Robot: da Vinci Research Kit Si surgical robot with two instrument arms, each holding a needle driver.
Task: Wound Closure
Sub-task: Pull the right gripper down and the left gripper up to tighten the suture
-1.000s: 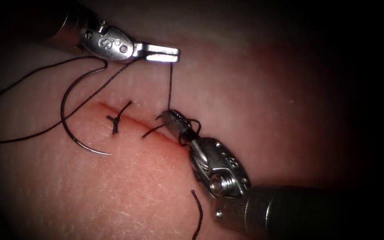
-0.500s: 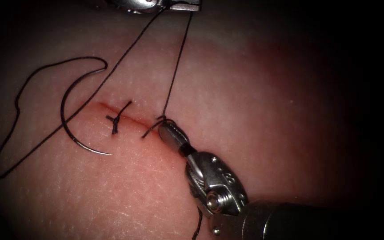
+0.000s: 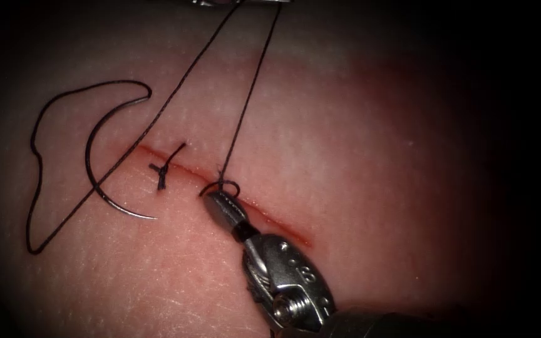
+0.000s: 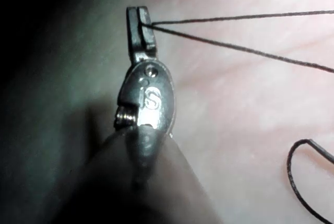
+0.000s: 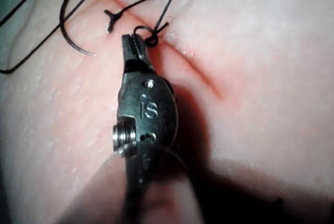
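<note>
Drawn back across the cut [image 3: 270, 216], the right tool [image 3: 215, 199] grips the thread [image 3: 245, 100] opposite the left tool [image 4: 139, 21], needle [image 3: 104, 181] lying free.

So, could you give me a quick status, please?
Left tool shut on thread. Right tool shut on thread at cut. Needle free on tissue, left.

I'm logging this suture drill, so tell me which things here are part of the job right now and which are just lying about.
In use:
- left pincer, shut on thread
- right pincer, shut on thread at cut
- tissue

Lying about:
- needle, free on tissue, left of cut
- tied stitch
</note>
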